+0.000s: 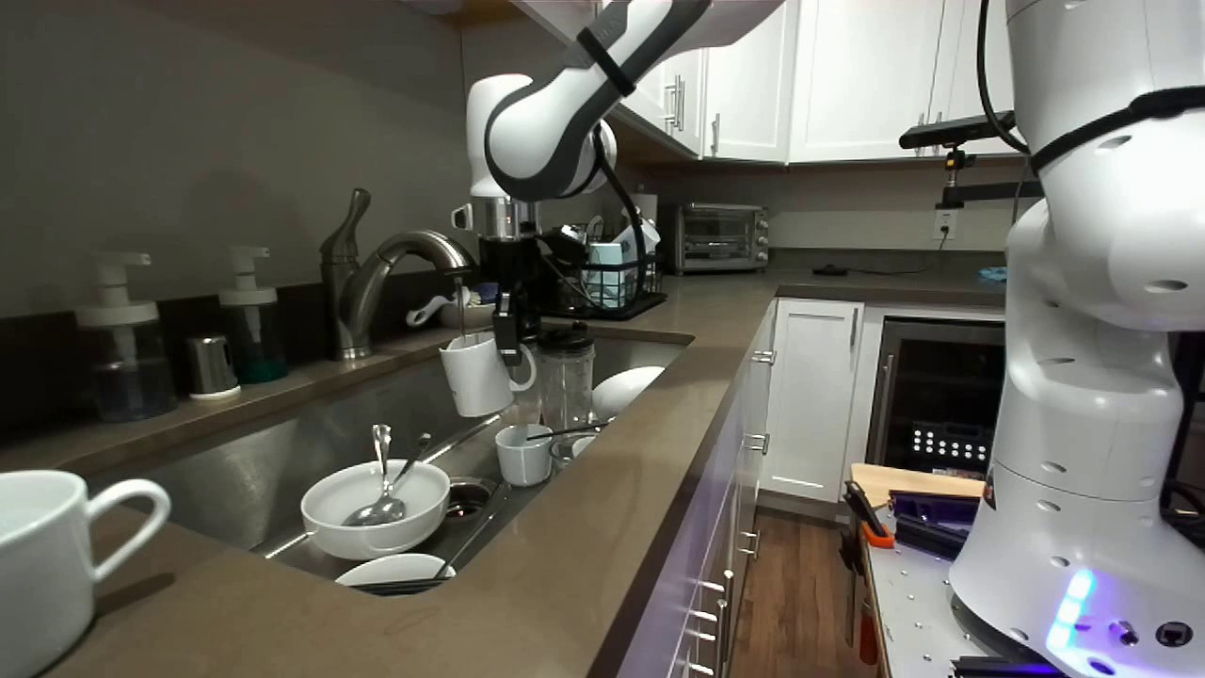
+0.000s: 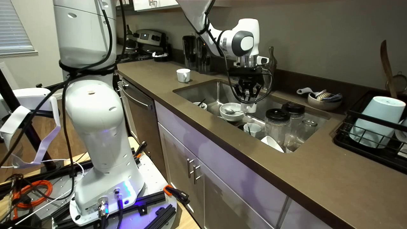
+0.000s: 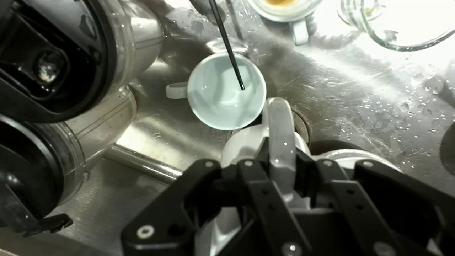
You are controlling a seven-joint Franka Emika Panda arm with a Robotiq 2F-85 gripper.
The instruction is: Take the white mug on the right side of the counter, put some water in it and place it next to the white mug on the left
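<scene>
1. The filling step is judged to be in hand: the mug (image 1: 475,377) is held over the sink (image 1: 221,513), below the faucet (image 1: 362,297), and a thin thread of water (image 1: 461,306) can be made out down to the mug's mouth.
2. The handle (image 3: 282,135) is pinched between the fingers (image 1: 508,330); the mug is tilted, not upright.
3. How much is held in the mug cannot be told, its inside being hardly shown.
4. Next, once enough is judged to be in, the mug should be levelled, drawn clear of the water and carried to the left mug (image 1: 42,574), beside which it is to be set down. A slow path is called for: with only the handle gripped, spilling could be caused by a swing.
5. The left mug is stood upright on the table (image 1: 574,546), past the sink's end; its contents cannot be made out.
6. In the sink, a bowl (image 1: 353,537) is occupied by a spoon (image 1: 378,513) and a second utensil (image 1: 411,459).
7. A cup (image 3: 209,106) there is set upright, a thin stick (image 3: 227,42) leaning in it; near it, in the wrist view, brown liquid or residue (image 3: 280,1) is shown in another cup (image 3: 284,14), cut off by the edge.
8. Two jars (image 2: 276,130) are closed with black lids (image 2: 277,115); a glass (image 2: 306,128) is placed beside them.
9. A pale tumbler (image 2: 378,117) is set, seemingly mouth-down, in the rack (image 2: 345,144).
</scene>
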